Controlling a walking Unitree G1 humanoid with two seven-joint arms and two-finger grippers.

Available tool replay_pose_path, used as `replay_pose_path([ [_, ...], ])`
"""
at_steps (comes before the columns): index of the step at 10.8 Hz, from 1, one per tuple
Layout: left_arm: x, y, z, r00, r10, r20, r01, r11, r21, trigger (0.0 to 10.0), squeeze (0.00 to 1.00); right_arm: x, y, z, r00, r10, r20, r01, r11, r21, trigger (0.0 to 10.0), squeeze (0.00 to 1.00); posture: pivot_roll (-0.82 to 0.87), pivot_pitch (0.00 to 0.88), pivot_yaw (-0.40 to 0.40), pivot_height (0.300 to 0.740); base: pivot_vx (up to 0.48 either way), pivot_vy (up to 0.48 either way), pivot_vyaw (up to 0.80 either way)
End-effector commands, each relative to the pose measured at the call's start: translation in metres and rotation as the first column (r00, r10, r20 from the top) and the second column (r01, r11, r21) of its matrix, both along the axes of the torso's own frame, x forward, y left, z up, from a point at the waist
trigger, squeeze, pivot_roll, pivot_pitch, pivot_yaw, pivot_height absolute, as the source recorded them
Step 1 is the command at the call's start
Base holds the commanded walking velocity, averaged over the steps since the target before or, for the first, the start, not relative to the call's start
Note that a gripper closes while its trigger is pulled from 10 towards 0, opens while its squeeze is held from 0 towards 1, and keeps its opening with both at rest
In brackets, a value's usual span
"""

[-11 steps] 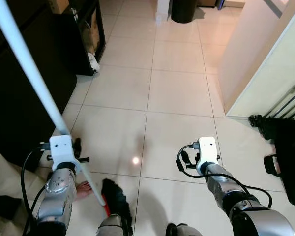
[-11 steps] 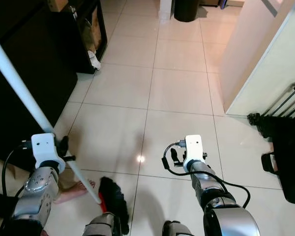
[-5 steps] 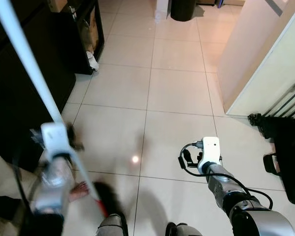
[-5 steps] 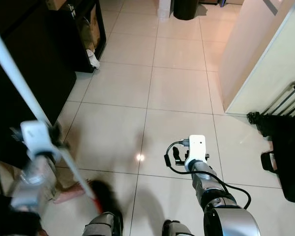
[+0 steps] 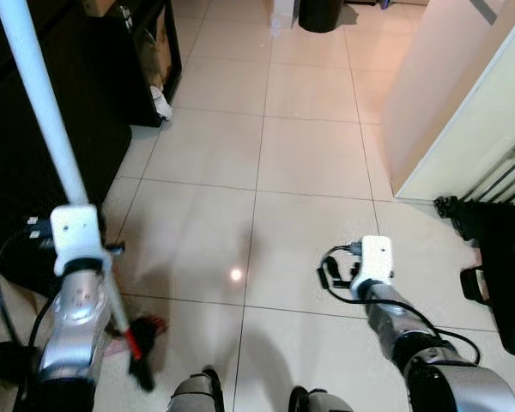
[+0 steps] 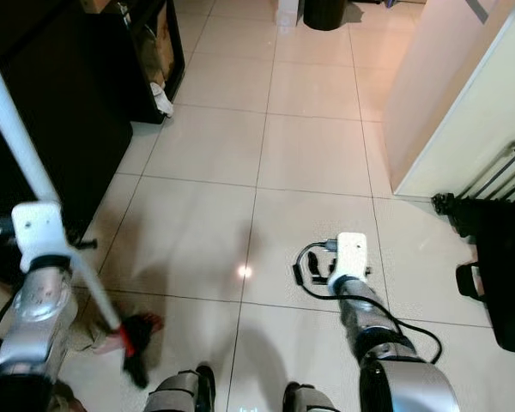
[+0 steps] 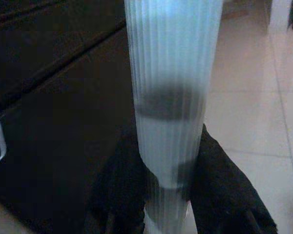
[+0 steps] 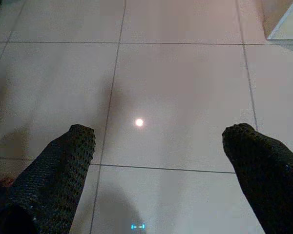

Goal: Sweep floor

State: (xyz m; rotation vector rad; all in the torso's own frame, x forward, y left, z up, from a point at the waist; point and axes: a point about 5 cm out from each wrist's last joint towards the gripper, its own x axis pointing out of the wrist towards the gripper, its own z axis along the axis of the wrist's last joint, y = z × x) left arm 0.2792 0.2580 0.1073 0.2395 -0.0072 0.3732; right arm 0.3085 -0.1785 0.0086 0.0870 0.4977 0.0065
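One broom [image 5: 47, 129], white handle, slanting up from floor at robot's left.
Black bristle head [image 5: 142, 348] low on tiled floor [image 5: 300, 163]; left gripper [image 7: 168, 195] clamped round handle. Right gripper [image 8: 158, 161] spread wide, holding nothing, over tiles. Dark cabinet [image 5: 34, 163] alongside.

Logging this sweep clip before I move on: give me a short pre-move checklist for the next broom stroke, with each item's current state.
1. Left gripper closed on the broom handle: ok, black fingers wrap the white pole.
2. Broom head down at the tile floor: ok, though whether the bristles touch cannot be told.
3. Right gripper free: ok, jaws open over bare tile, holding nothing.
4. Sweep path clear of people: not ok, a person's bare foot lies right beside the broom head.
5. Dirt to sweep: cannot tell, none visible on the tiles.
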Motion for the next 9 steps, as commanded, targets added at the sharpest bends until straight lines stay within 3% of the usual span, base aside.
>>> replay_pose_path([
  [1,-0.003,0.015,0.016,0.997,0.053,0.048,-0.056,0.997,0.052,10.0,0.00,0.001,-0.004,0.002,1.000,-0.026,0.014,0.026,1.000,0.009,10.0,0.00,0.13,0.154,0.003,0.740,0.000,0.000,0.00],
  [4,-0.005,0.020,0.011,0.997,0.069,0.029,-0.069,0.997,0.019,10.0,0.00,0.002,-0.004,0.003,1.000,-0.022,0.018,0.022,1.000,0.013,10.0,0.00,0.13,0.143,0.007,0.740,0.000,0.000,0.00],
  [7,-0.004,0.002,0.002,1.000,0.018,0.009,-0.018,1.000,-0.009,10.0,0.00,0.001,-0.002,0.002,1.000,-0.012,0.015,0.012,1.000,0.018,10.0,0.00,0.13,0.129,0.006,0.740,0.000,0.000,0.00],
  [9,-0.005,-0.034,-0.016,0.995,-0.099,-0.028,0.098,0.993,-0.060,10.0,0.00,0.001,-0.003,0.002,1.000,-0.009,0.015,0.009,1.000,0.017,10.0,0.00,0.13,0.129,0.007,0.740,0.000,0.000,0.00],
])
